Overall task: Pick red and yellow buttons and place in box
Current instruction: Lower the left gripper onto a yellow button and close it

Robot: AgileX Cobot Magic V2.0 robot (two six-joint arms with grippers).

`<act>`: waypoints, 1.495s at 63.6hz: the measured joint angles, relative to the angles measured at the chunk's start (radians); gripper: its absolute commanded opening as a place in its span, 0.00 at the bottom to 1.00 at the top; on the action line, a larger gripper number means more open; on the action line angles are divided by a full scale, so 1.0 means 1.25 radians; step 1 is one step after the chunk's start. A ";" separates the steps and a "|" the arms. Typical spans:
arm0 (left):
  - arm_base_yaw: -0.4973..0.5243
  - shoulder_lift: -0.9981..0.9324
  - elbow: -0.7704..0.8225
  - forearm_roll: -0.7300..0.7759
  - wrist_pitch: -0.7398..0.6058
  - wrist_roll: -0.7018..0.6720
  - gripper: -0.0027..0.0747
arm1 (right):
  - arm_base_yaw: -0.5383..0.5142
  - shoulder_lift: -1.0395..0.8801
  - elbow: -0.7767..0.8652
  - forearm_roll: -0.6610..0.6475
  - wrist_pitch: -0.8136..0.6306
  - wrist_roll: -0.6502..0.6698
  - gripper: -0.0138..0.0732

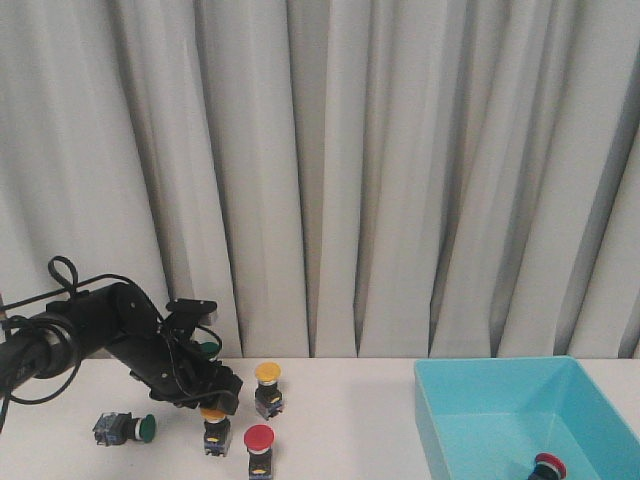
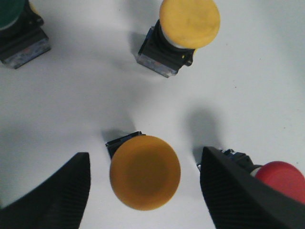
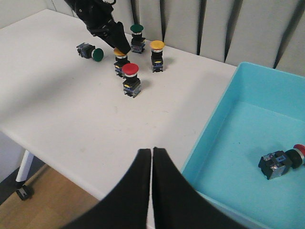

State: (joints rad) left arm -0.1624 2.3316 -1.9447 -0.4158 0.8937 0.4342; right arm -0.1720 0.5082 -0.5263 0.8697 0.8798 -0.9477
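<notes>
My left gripper (image 2: 145, 174) is open, its fingers on either side of an upright yellow button (image 2: 145, 172) without touching it. In the front view the same yellow button (image 1: 214, 425) stands just under the left gripper (image 1: 212, 403). A second yellow button (image 1: 267, 387) stands behind it, and a red button (image 1: 258, 448) stands in front to the right. The turquoise box (image 1: 470, 415) sits at the right with one red button (image 1: 547, 468) lying inside. My right gripper (image 3: 152, 151) is shut and empty above the table's near edge, beside the box (image 3: 224, 119).
A green-capped switch (image 1: 128, 429) lies on its side left of the cluster. Another green switch (image 3: 137, 37) stands behind the left arm. A grey curtain hangs behind the white table (image 1: 340, 420).
</notes>
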 measured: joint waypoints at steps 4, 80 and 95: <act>0.000 0.005 0.000 0.000 0.000 0.000 0.64 | 0.000 0.000 0.000 0.000 0.000 0.000 0.15; 0.000 0.002 -0.001 0.000 0.007 0.000 0.09 | 0.000 0.000 0.000 0.000 0.000 0.000 0.15; 0.000 -0.085 -0.001 0.001 0.006 0.000 0.09 | 0.000 0.000 0.000 0.001 -0.001 0.000 0.15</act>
State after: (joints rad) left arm -0.1624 2.2247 -1.9456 -0.4146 0.9010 0.4342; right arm -0.1720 0.5082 -0.5263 0.8706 0.8789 -0.9477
